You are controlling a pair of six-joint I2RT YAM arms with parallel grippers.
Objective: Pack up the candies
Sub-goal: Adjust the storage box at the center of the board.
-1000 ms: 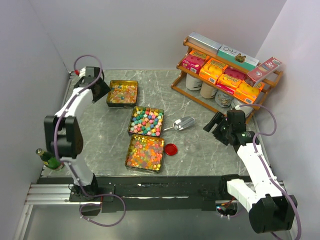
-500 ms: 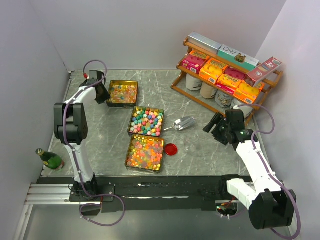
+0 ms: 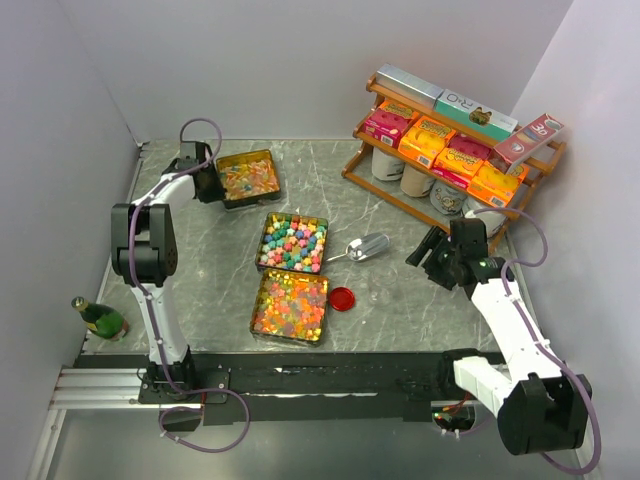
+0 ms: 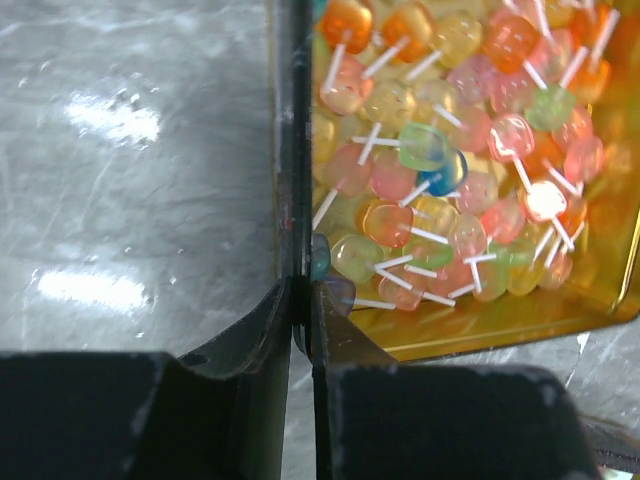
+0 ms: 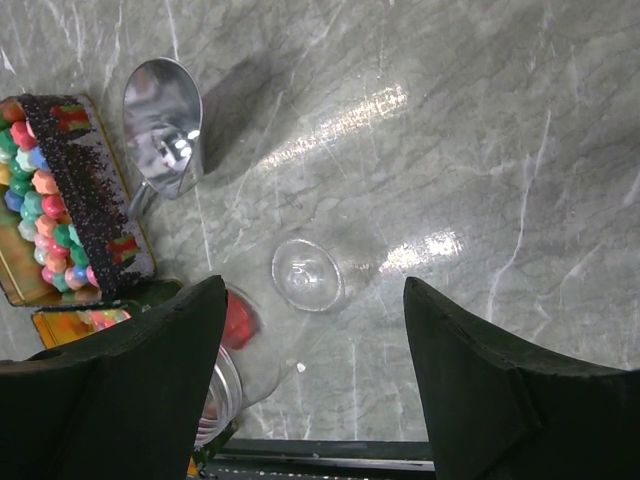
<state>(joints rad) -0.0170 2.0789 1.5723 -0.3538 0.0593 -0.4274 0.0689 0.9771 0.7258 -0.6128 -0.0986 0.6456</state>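
Note:
The candies lie in three gold tins. Glossy lollipops (image 4: 450, 150) fill the far tin (image 3: 226, 192), star-shaped sweets (image 3: 293, 243) the middle one, mixed small ones (image 3: 290, 305) the near one. My left gripper (image 4: 303, 300) is shut on the far tin's left wall (image 4: 292, 120), one finger inside and one outside; from above this left gripper (image 3: 208, 183) is at the tin's left side, and the tin sits skewed. My right gripper (image 5: 312, 285) stands open above a clear jar (image 5: 305, 275), apart from it. It shows at the right (image 3: 432, 250) from above.
A metal scoop (image 3: 368, 246) lies right of the middle tin and a red round lid (image 3: 342, 298) right of the near tin. A wooden shelf (image 3: 450, 140) with boxes and jars fills the back right. A green bottle (image 3: 98, 317) stands at the left edge.
My left gripper moved to the far tin's left wall and shut on it; the tin has turned and shifted slightly. The right gripper has hardly moved.

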